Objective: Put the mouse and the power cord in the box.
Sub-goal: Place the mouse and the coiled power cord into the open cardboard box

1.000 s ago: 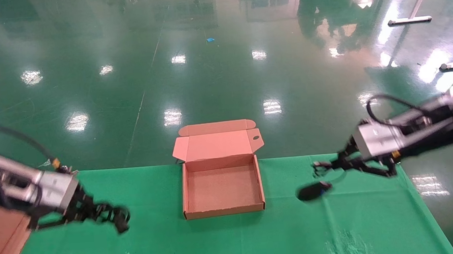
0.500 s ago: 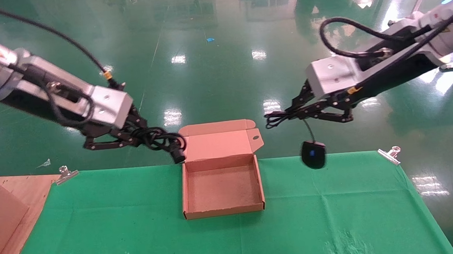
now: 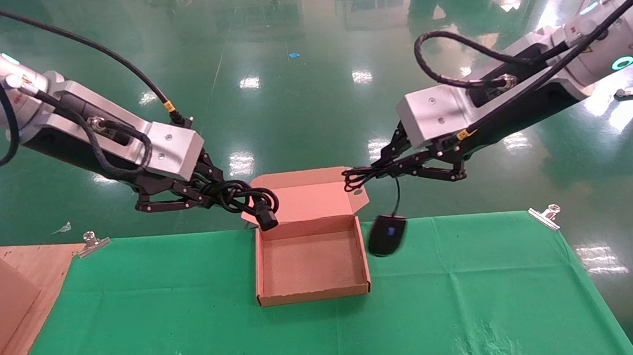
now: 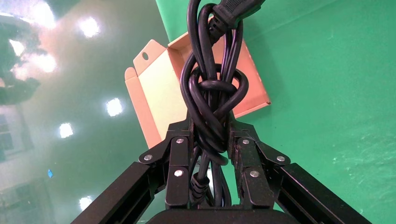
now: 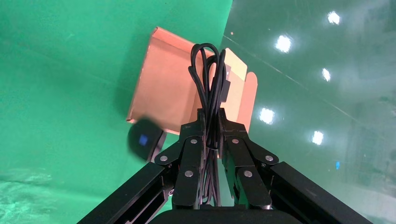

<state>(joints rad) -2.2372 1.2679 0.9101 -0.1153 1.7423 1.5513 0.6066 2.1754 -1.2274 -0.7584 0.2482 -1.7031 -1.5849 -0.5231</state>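
Both our arms are now closer in over the box point(image 3: 311, 267) than half a second back, and the mouse point(image 3: 387, 235) is hanging higher and nearer the box's right wall.

Left jaws: we are clamping them tight around the middle of the power cord point(image 3: 240, 197), the pads pressing either side of the knotted bundle. Gripping at the knot is keeping the coil together, so only one chunky plug point(image 3: 266, 220) is drooping free. Our left gripper point(image 3: 206, 192) is holding that bundle just above the box's rear left corner, by the hinge of the open lid point(image 3: 304, 200).

Right jaws: we are pinching them closed on the gathered loops of the mouse's thin cable point(image 5: 210, 84), not on the mouse body. That is why the mouse is dangling below our right gripper point(image 3: 399, 169) on a short free run of cable, blue mark facing the head camera, and blurring as though swinging. It is hanging over the green cloth point(image 3: 470, 300) just outside the box's right wall, not yet inside.

We are judging the box interior bare, both items airborne; the swing looks the likeliest cause of a miss.
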